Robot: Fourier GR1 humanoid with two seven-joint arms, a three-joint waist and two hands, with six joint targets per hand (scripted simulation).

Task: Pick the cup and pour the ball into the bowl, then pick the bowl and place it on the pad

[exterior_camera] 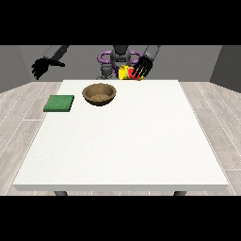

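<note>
A: Where's your cup (124, 73)?

B: At the table's (122, 141) far edge, yellow with some red showing. The hand at the view's right (142, 68) is on it, its fingers spread down over the cup's side; you can't tell whether they are curled round it.

A: And the other hand?

B: The hand at the view's left (40, 68) hangs off the table's side, fingers relaxed, holding nothing.

A: Bowl and pad?

B: Your bowl (99, 93) sits near the far edge; the green pad (59, 103) lies beside it, apart, toward the view's left.
</note>
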